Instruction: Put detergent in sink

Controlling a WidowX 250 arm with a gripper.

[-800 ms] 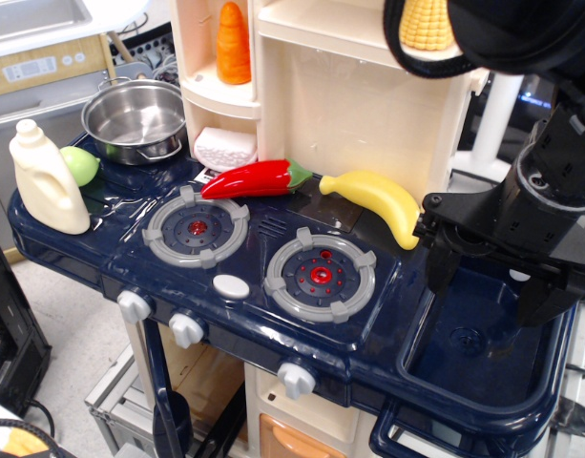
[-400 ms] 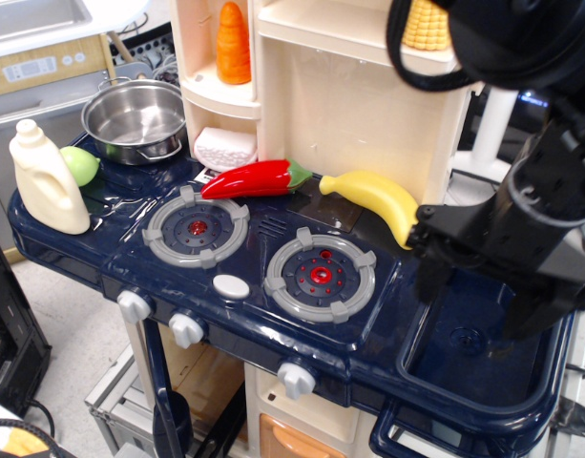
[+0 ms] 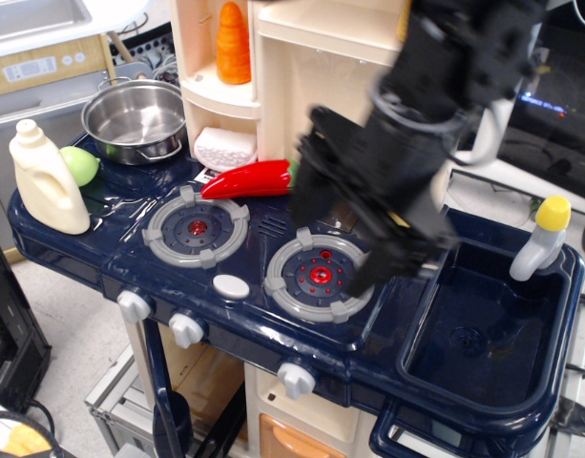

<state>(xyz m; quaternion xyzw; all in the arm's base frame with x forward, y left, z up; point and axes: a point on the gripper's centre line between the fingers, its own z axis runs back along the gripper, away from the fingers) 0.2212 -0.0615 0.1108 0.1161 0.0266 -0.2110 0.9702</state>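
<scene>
The detergent, a cream-white jug with a side handle, stands upright at the far left edge of the toy stove top. The sink, a deep navy basin, is at the right and holds nothing. My gripper is blurred by motion. It hangs over the right burner, between sink and jug and far from the jug. Its black fingers stand apart, open and empty.
A green apple sits right behind the jug, and a steel pot behind that. A red chili lies behind the left burner. A carrot stands on the shelf. The yellow-topped faucet stands at the sink's far right.
The gripper has swung left from above the sink to over the right burner. It now hides the banana and uncovers the sink and faucet. The jug has not moved.
</scene>
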